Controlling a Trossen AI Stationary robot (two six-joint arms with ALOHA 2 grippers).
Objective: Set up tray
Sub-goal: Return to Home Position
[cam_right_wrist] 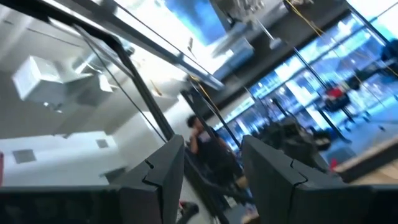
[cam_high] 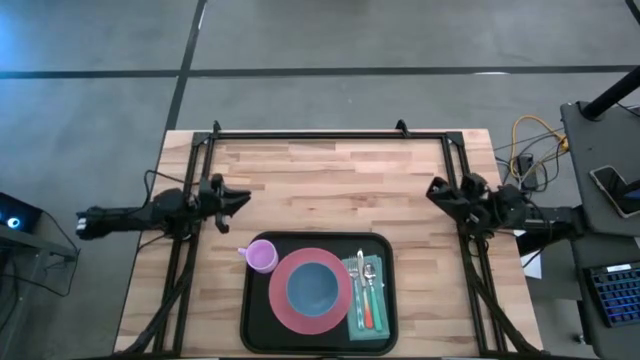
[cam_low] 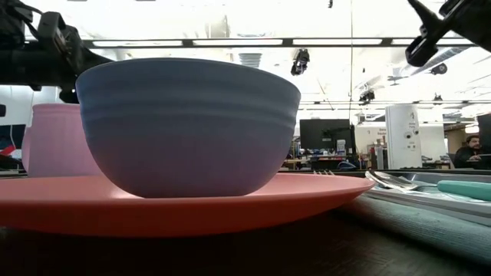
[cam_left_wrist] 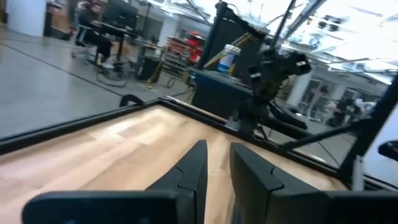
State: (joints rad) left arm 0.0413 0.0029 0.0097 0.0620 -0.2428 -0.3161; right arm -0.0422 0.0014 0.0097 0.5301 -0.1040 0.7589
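The black tray (cam_high: 250,322) lies at the table's near edge, in the middle. On it rests a pink plate (cam_high: 282,305) with a blue bowl (cam_high: 312,286) standing in it, which fills the low view as bowl (cam_low: 188,126) on plate (cam_low: 169,203). A small pink cup (cam_high: 262,257) stands in the tray's far left corner. A teal napkin (cam_high: 355,322) lies along the tray's right side, carrying cutlery (cam_high: 367,290). My left gripper (cam_high: 243,197) hovers open by a narrow gap over the table's left part. My right gripper (cam_high: 434,187) hovers open over the right part. Neither touches anything.
A black frame (cam_high: 320,135) runs along the table's far edge and down both sides. Bare wood (cam_high: 330,185) lies between the two grippers and the tray. A desk with a keyboard (cam_high: 612,295) and cables stands beyond the table's right edge. People sit in the room behind.
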